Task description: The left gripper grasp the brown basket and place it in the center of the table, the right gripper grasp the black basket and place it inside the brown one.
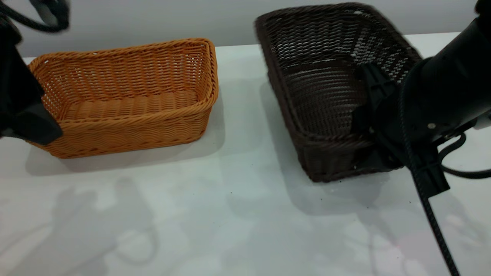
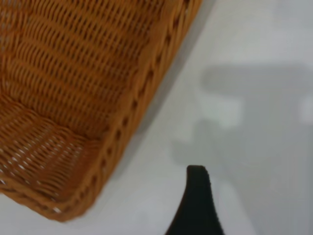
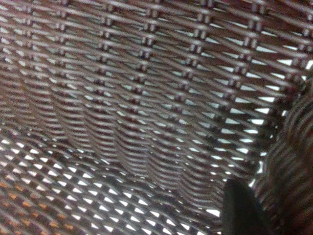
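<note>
Brown basket (image 1: 126,97) standing flat on the white desk (image 1: 230,214), toward the far left corner, long side along the far edge. Upright, nothing inside. Left gripper (image 1: 23,111) hanging just beside its left short end, at the left edge of the exterior view. In the left wrist view only one black fingertip (image 2: 198,205) visible, over bare desk, just beside a corner of the brown basket (image 2: 73,107) and not touching it. The jaws of this gripper stand most of the way open.

Black basket (image 1: 330,92) on the right half of the desk, well apart from the brown one, with bare desk between them. Tilted: near short end low at the desk, far end raised above the far edge, the inside turned toward the camera. Right gripper (image 1: 374,122) at the near right corner of this basket, jaws holding the braided rim there, one finger (image 1: 378,86) inside against the wall, the other below the rim on the outside. Braided black cable (image 1: 429,207) running down from the arm over the near right part of the desk. In the right wrist view only dark weave of the black basket (image 3: 137,98), light showing through the gaps, and one dark fingertip (image 3: 242,210) against it.
</note>
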